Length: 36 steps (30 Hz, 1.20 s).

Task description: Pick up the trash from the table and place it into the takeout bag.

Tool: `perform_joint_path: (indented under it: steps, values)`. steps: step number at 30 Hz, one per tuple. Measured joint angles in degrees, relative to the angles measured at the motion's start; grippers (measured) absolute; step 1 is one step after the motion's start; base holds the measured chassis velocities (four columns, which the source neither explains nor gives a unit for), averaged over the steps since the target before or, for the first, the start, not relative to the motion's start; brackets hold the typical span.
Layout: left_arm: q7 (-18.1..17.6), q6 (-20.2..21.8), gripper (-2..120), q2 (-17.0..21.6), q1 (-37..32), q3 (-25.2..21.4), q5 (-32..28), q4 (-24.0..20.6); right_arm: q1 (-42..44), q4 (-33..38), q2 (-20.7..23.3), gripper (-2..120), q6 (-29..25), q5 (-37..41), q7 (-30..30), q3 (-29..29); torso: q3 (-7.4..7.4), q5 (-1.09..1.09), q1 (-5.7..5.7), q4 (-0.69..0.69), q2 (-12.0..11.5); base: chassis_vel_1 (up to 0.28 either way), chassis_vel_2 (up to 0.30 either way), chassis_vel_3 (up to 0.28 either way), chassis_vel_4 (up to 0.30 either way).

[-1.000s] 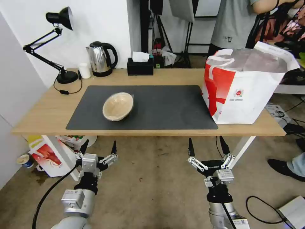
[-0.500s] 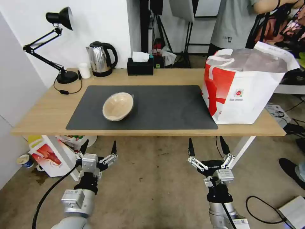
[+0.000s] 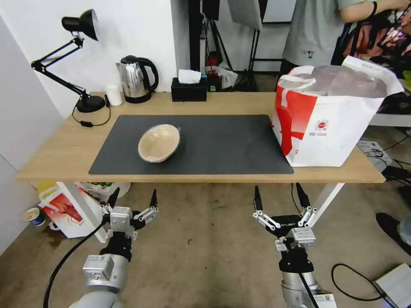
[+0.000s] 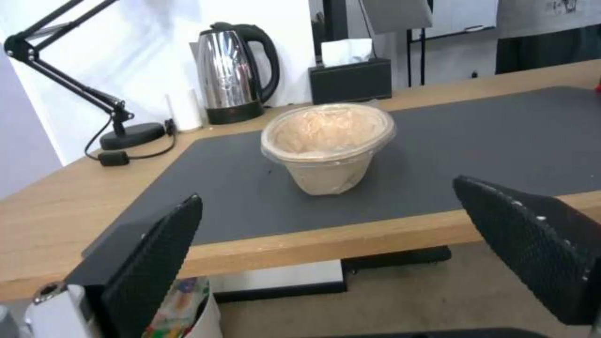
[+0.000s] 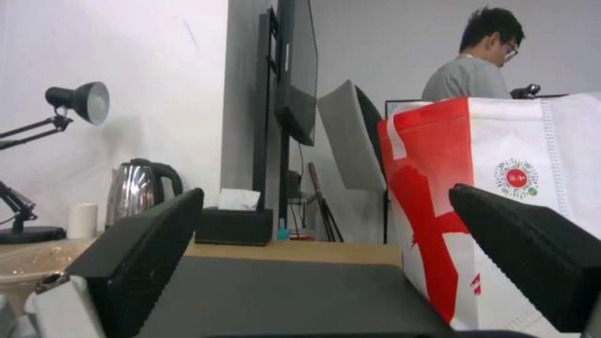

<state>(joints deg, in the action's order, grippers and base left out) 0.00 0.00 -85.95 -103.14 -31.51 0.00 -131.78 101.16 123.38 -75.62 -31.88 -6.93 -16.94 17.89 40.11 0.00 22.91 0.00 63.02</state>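
takeout bag (image 3: 338, 124) interior hidden

"GALBOT" is printed on the right gripper (image 3: 279, 200).

The takeout bag (image 3: 334, 124) stands with its foil-lined mouth turned upward, but its contents stay hidden. In the right wrist view the tan paper bowl (image 5: 25, 263) is cut by the picture's edge. The film over the bowl blurs its inside; it is perhaps empty. The table (image 3: 64, 145) hides a crayfish-printed bag (image 3: 64, 209) in part.
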Motion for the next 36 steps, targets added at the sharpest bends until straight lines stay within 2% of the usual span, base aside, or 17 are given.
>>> perform_joint_path:
  steps: [16, 20, 22, 24, 27, 28, 29, 30, 32, 33, 36]
  values:
    - [0.00, -0.07, 100, -0.01, 0.01, -0.04, -0.01, 0.00, 0.00, 0.02, 0.00, 100, 0.00, 0.00, 0.00, 0.00, 0.00, 0.00, 0.00, 0.00, 0.00, 0.000, 0.000, 0.000, 0.000]
    - [0.37, -2.87, 100, -0.32, 0.40, -1.45, -0.56, 1.33, 0.00, 0.02, 0.00, 100, 0.00, 0.01, 0.00, 0.00, 0.00, 0.00, 0.00, 0.00, 0.00, 0.000, 0.000, 0.000, 0.000]
    - [1.13, -7.63, 100, -0.85, 1.13, -3.84, -1.70, 3.65, 0.00, 0.02, 0.00, 100, 0.00, 0.01, 0.00, 0.00, 0.00, 0.00, 0.01, 0.00, 0.00, 0.000, 0.000, 0.000, 0.000]
    - [1.36, -9.01, 100, -1.02, 1.34, -4.53, -2.05, 4.36, 0.00, 0.02, 0.00, 100, 0.00, 0.01, 0.00, 0.00, 0.00, 0.00, 0.01, 0.00, 0.00, 0.000, 0.000, 0.000, 0.000]
    - [2.21, -14.35, 100, -1.67, 2.15, -7.19, -3.33, 6.96, 0.00, 0.02, 0.00, 100, 0.00, 0.01, 0.00, 0.00, 0.00, -0.01, 0.00, 0.00, 0.00, 0.000, 0.000, 0.000, 0.000]
    - [2.21, -14.35, 100, -1.67, 2.15, -7.19, -3.33, 6.96, 0.00, 0.02, 0.00, 100, 0.00, 0.01, 0.00, 0.00, 0.00, -0.01, 0.00, 0.00, 0.00, 0.000, 0.000, 0.000, 0.000]
    - [2.61, -16.84, 100, -1.94, 2.54, -8.43, -3.91, 8.18, 0.00, 0.02, 0.00, 100, 0.00, 0.01, 0.00, 0.00, 0.00, 0.00, 0.00, 0.00, 0.00, 0.000, 0.000, 0.000, 0.000]
    - [2.72, -17.54, 100, -2.01, 2.64, -8.78, -4.08, 8.54, 0.00, 0.02, 0.00, 100, -0.01, 0.01, 0.00, 0.00, 0.00, 0.00, 0.01, 0.00, 0.00, 0.000, 0.000, 0.000, 0.000]
    - [3.51, -22.46, 100, -2.58, 3.37, -11.25, -5.26, 10.93, 0.00, 0.02, 0.00, 100, -0.01, 0.01, 0.00, 0.00, 0.00, 0.00, 0.01, 0.00, 0.00, 0.000, 0.000, 0.000, 0.000]
    - [3.51, -22.46, 100, -2.58, 3.37, -11.25, -5.26, 10.93, 0.00, 0.02, 0.00, 100, -0.01, 0.01, 0.00, 0.00, 0.00, 0.00, 0.01, 0.00, 0.00, 0.000, 0.000, 0.000, 0.000]
    - [4.25, -27.15, 100, -3.14, 4.06, -13.58, -6.38, 13.24, 0.00, 0.02, 0.00, 100, -0.01, 0.01, 0.00, 0.00, 0.00, 0.00, 0.00, 0.00, 0.00, 0.000, 0.000, 0.000, 0.000]
